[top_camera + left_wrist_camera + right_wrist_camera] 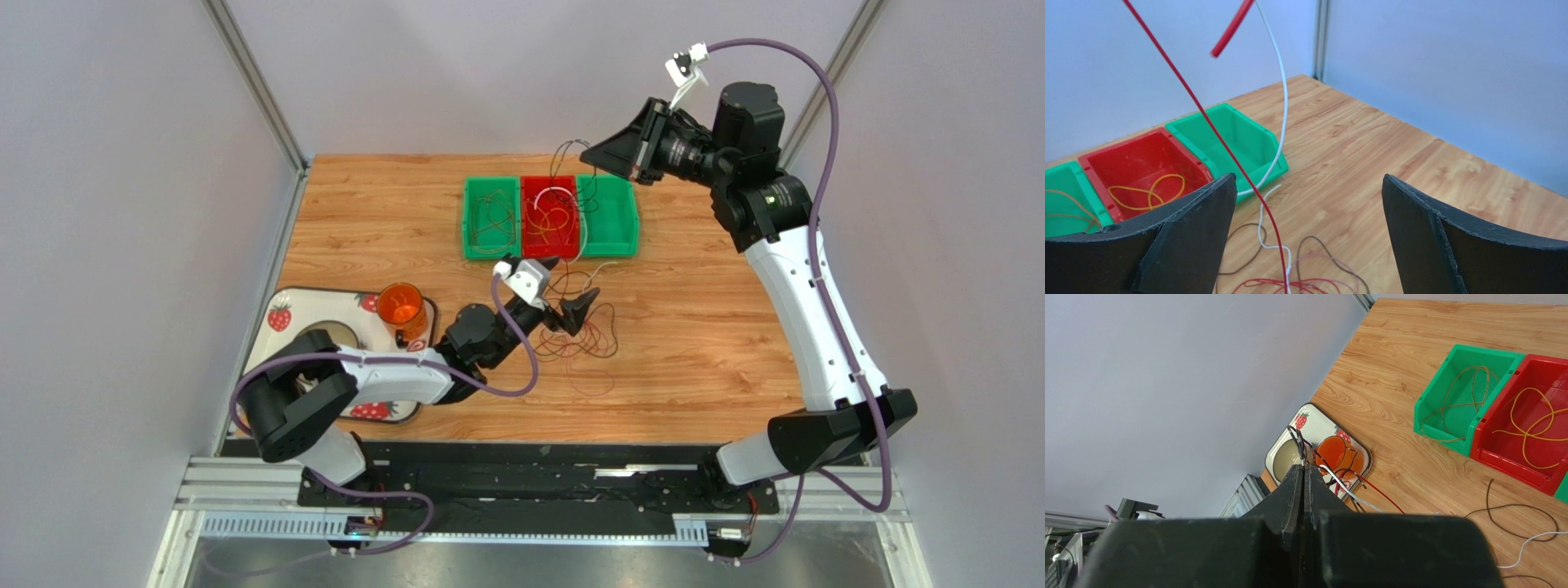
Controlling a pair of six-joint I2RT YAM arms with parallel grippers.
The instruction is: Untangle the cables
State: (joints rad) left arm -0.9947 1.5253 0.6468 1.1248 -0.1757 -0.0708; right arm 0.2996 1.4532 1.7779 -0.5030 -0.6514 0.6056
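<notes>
1. Above the bins (472, 251), the right hand (593, 156) is pinched shut on red and white cables (1285, 104) rising from the tabletop (711, 319).
2. Left hand (572, 314) gapes wide just beside the tangle (589, 343).
3. Orange loops (1146, 190) lie in the red bin (1137, 156).

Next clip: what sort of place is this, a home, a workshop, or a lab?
Probably a lab test cell: plain grey panels wall in a wooden table, two arms are mounted on a metal frame at its near edge, and sorting bins sit beside loose cables.
</notes>
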